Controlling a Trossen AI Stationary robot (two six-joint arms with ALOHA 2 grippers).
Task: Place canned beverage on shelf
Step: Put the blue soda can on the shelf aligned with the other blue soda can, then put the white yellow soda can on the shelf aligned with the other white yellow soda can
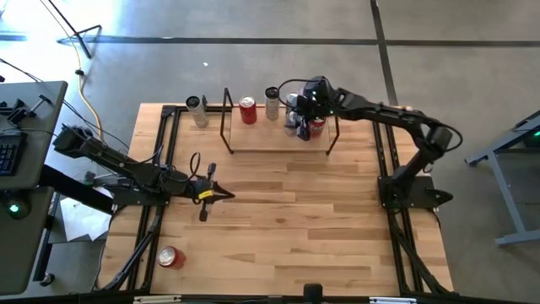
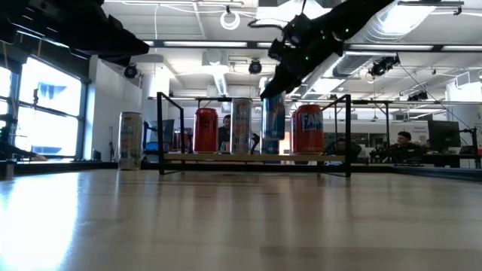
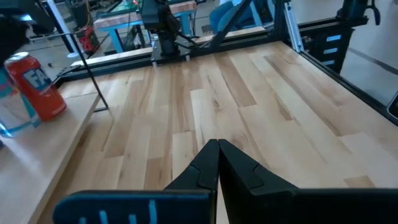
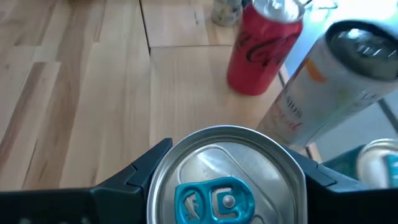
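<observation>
The shelf (image 1: 278, 145) stands at the table's far middle, and its light board (image 2: 256, 158) carries several upright cans. These are a red cola can (image 2: 205, 130), a tall white can (image 2: 241, 126), an orange can (image 2: 307, 129) and a blue-and-silver can. Between the white and orange cans is another blue-and-silver canned beverage (image 2: 273, 117), with my right gripper (image 1: 299, 116) shut on it. It looks slightly above the board. My left gripper (image 1: 215, 196) hovers shut over the table's left middle, holding nothing. My right gripper pinches the can between its two fingers, one on each side of the upper wall just under the rim (image 4: 163, 171). The fingers (image 4: 134, 177) come slanting down from the table's right. The can stays upright, its blue-tabbed lid (image 4: 227, 186) facing up.
A tall silver can (image 1: 197, 111) stands on the table just left of the shelf. A red can (image 1: 170, 257) stands near the front left corner. Black rod frames (image 1: 225, 118) close both shelf ends. Bare wood lies across the table's middle and near side.
</observation>
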